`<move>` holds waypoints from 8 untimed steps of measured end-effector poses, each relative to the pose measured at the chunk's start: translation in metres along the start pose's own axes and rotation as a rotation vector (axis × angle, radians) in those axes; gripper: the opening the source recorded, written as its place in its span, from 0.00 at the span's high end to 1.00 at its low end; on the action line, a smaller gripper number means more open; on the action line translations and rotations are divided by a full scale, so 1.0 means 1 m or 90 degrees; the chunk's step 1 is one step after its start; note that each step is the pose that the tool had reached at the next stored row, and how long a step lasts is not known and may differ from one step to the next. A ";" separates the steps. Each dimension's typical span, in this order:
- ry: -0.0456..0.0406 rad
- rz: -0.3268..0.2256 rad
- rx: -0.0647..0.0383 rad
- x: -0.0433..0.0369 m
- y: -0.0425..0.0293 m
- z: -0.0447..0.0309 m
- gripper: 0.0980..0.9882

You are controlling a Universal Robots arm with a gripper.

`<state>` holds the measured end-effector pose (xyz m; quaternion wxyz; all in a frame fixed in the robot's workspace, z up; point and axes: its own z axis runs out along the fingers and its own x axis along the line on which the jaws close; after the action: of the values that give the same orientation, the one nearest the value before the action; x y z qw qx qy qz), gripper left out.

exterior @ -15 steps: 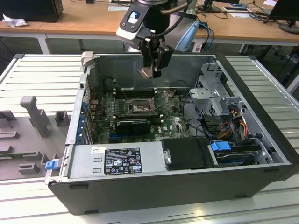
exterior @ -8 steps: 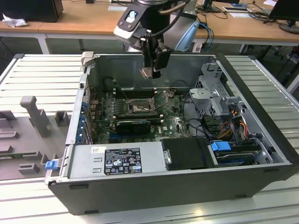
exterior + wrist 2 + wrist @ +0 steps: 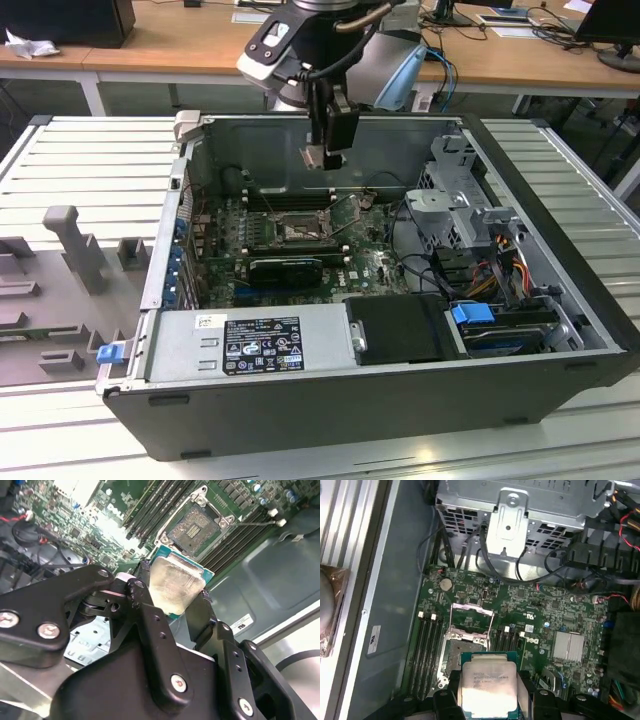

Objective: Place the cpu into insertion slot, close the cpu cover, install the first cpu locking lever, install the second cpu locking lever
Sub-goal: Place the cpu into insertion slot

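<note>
dark grey metal computer case, lying open on its side on a pale ribbed bench, is taking up most of the exterior view. inside it, the green motherboard is lying flat against the case floor, with the square insertion slot sitting bare between rows of long black memory slots. the thin silvery metal cpu cover is standing swung up at one edge of the slot, so the opening is looking clear. the black two-fingered gripper is hanging above the board, well apart from the slot, and its fingers are clamping the small flat square cpu, pale and silvery on top, by two opposite edges. the chip is riding roughly level in both wrist views, not yet seated. as a judgement, placing it well is calling for squaring its edges with the slot frame first, holding it flat, lowering slowly, and letting go only once it is resting inside the frame, since a sideways scrape is likely damaging the contacts
</note>
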<state>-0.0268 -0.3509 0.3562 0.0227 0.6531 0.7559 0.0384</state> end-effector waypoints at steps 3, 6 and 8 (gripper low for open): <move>-0.0035 0.039 -0.001 0.0000 -0.0001 0.0010 0.52; -0.0067 0.070 -0.001 -0.0001 -0.0003 0.0042 0.52; -0.0073 0.072 -0.001 -0.0001 -0.0007 0.0082 0.52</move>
<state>-0.0268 -0.3509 0.3480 0.0254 0.6948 0.7178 0.0365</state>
